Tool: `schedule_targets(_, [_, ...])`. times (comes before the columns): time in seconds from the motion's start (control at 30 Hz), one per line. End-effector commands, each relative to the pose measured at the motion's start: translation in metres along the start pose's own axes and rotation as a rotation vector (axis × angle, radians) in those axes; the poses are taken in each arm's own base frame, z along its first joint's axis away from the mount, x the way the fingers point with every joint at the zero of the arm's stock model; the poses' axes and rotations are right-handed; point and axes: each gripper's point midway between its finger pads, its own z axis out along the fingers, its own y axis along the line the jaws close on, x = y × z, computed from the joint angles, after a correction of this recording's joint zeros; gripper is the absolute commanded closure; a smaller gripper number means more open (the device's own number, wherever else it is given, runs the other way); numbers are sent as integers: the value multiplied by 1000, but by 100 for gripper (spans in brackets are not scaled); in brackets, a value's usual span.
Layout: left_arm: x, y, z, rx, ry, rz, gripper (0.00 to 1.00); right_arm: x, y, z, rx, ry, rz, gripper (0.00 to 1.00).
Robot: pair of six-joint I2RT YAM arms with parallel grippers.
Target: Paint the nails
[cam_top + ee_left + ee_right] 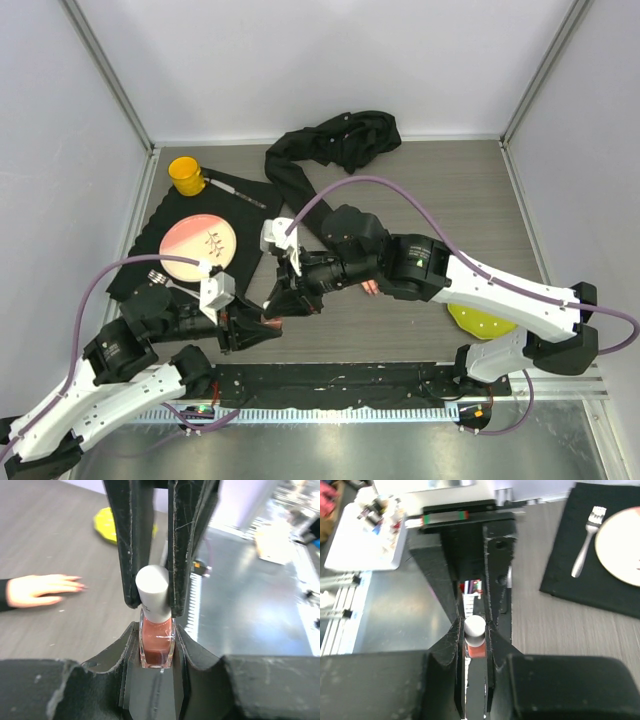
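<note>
A small polish bottle point(157, 644) with pinkish-red polish and a white cap point(154, 592) is held between both grippers above the table. My left gripper point(156, 630) is shut on its glass body. My right gripper point(474, 625) is shut on the white cap point(474, 626). From above, the two grippers meet at the bottle point(272, 322), left gripper point(250, 330) and right gripper point(285, 297). The pale mannequin hand point(42, 589) lies flat on the table near the middle, its pinkish-red nails point(77, 582) pointing to the front. In the top view my right arm hides most of the hand point(370, 288); its black sleeve point(330, 150) runs to the back.
A black mat point(240, 215) at the left holds a pink plate point(199, 241), a fork point(165, 277) and a thin tool point(235, 190). A yellow cup point(186, 172) stands at its far corner. A yellow disc point(480, 322) lies near my right arm's base.
</note>
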Motion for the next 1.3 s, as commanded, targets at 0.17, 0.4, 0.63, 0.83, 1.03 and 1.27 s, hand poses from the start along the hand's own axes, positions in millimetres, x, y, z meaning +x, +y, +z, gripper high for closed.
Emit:
schedule_targets(0.17, [-24, -7, -4, 23, -111, 51, 100, -23, 25, -3, -129, -126, -84, 99])
schedule_targets(0.4, [-18, 3, 2, -15, -69, 37, 100, -32, 4, -4, 11, -118, 23, 66])
schedule_targets(0.63, [-19, 7, 1, -41, -71, 41, 100, -35, -19, -17, 208, -63, 165, 38])
schedule_targets(0.83, [-17, 8, 3, -43, -61, 34, 100, -33, -26, -28, 285, -14, 213, 37])
schedule_targets(1.03, [-13, 11, 6, -47, -38, 23, 100, -29, -22, -24, 269, 53, 230, 37])
schedule_targets(1.27, [-12, 12, 7, -52, -32, 18, 100, -20, -20, -16, 256, 123, 234, 44])
